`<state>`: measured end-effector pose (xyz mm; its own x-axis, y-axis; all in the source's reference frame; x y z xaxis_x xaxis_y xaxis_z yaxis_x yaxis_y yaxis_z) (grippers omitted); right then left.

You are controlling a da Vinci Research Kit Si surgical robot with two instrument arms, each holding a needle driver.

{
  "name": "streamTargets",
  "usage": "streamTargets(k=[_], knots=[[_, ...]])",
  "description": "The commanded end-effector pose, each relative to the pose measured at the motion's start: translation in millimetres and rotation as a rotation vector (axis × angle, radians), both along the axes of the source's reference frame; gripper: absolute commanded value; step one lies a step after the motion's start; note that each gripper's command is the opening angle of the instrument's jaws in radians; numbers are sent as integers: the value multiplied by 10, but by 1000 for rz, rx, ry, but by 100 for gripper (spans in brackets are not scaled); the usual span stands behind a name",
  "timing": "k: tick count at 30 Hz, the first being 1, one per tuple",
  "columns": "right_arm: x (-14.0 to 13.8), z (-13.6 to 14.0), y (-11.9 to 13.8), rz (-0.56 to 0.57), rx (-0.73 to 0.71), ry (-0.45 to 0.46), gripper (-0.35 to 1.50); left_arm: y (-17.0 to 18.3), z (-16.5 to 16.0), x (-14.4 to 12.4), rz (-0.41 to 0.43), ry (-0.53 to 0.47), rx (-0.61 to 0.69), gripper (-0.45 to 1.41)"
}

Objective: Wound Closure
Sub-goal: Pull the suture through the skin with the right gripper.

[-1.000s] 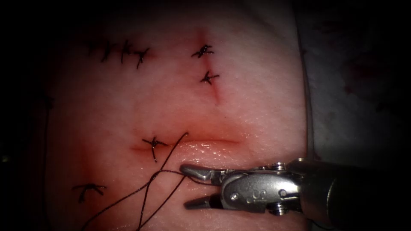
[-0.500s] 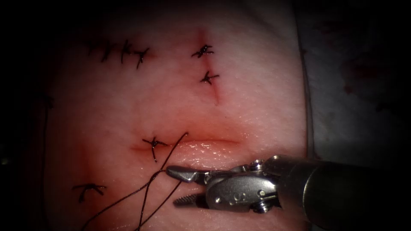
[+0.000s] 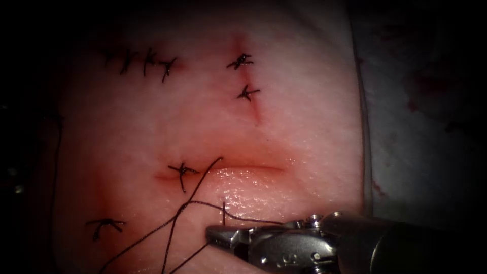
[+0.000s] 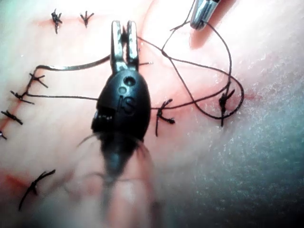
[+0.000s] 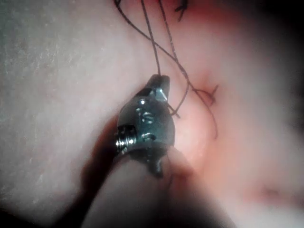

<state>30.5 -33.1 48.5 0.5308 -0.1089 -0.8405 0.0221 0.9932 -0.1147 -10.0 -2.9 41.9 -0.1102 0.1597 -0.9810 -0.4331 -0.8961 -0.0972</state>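
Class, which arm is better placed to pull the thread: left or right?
Right, likely: the right tool looks shut on the thread below the cut; the left tool sits by what looks like the needle.

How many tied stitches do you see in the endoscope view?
7 stitches: three upper left, two upper centre, one on the horizontal cut, one lower left; dark edges may hide more.

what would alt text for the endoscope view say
The right arm's tool lies low on the tissue below the open cut, beside loose dark thread trailing from it. Knotted stitches close other cuts.
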Motion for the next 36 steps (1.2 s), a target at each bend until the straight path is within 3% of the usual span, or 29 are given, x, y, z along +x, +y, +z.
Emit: streamTargets(k=[1, 7, 14, 15, 16, 17, 19, 21, 29, 36], knots=[[9, -17, -23, 1, 14, 21, -35, 1, 9, -6, 5, 1, 4, -45], [24, -89, -78, 5, 90, 95, -35, -1, 18, -15, 24, 12, 25, -45], [49, -136, -94, 40, 154, 206, -35, -2, 20, -18, 40, 11, 31, -45], [49, -135, -84, 69, 162, 231, 32, -2, 22, -16, 43, 9, 31, -45], [49, -135, -84, 69, 162, 231, 32, -2, 22, -16, 43, 9, 31, -45], [47, -133, -78, 84, 160, 246, 79, -1, 22, -15, 43, 8, 31, -45], [40, -124, -59, 116, 159, 282, 126, -1, 24, -14, 44, 3, 36, -45], [30, -115, -40, 120, 114, 303, 143, 0, 26, -13, 49, 1, 36, -45], [-8, -72, 30, 101, 57, 312, 145, 3, 32, -10, 46, 8, 39, -45], [-26, -42, 49, 97, 39, 324, 145, 6, 35, -3, 44, 16, 45, -45]])
